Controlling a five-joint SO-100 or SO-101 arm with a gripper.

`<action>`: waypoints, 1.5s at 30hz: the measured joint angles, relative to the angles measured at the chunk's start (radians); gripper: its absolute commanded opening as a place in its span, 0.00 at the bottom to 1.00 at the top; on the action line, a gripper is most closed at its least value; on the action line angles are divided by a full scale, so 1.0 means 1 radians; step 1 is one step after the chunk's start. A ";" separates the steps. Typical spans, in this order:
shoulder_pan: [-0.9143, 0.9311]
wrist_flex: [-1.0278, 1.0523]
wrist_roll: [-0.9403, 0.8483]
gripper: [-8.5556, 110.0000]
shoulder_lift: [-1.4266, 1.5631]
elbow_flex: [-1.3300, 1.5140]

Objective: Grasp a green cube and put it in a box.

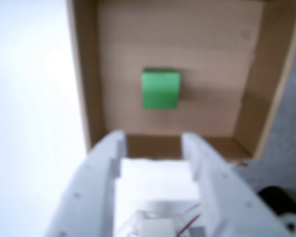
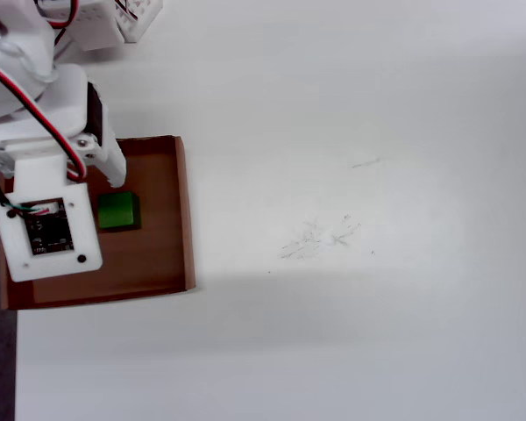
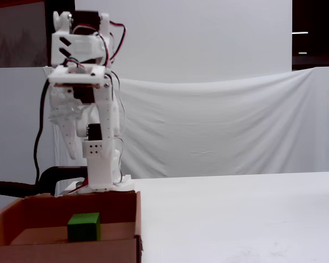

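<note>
Tabletop [image 2: 359,105], white and wide, takes up most of the overhead view, bare but for a few faint scratch marks [image 2: 320,235] right of centre. White cloth [image 3: 225,126] hangs as a backdrop behind it in the fixed view.

One white arm [image 3: 85,82] stands at the table's far left in the fixed view, its red and black wires looping over the upper joints, and it reaches up and over the box. One box [image 2: 186,210], a shallow brown cardboard tray with low walls, sits at the table's left edge in the overhead view; the arm's wrist covers much of its left half there.

One gripper [image 1: 153,140] enters the wrist view from the bottom edge. Its two white fingers [image 1: 108,148] are spread apart with a clear gap between them, and nothing is held. In the fixed view the fingers point downward, well above the box's floor.

One green cube [image 1: 160,89] lies flat on the box's bottom, near the middle in the wrist view. It sits beyond the fingertips, roughly in line with the gap between the jaws, touching neither finger. In the overhead view the cube [image 2: 118,211] shows just to the right of the wrist, apart from every wall. In the fixed view it rests low inside the box, below the gripper.
</note>
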 measured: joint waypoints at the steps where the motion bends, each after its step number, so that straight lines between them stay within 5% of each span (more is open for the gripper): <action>1: 0.000 0.000 0.000 0.18 0.029 0.017; 27: 0.041 0.057 0.000 0.14 0.923 0.910; 45: 0.021 0.058 -0.118 0.16 1.166 1.127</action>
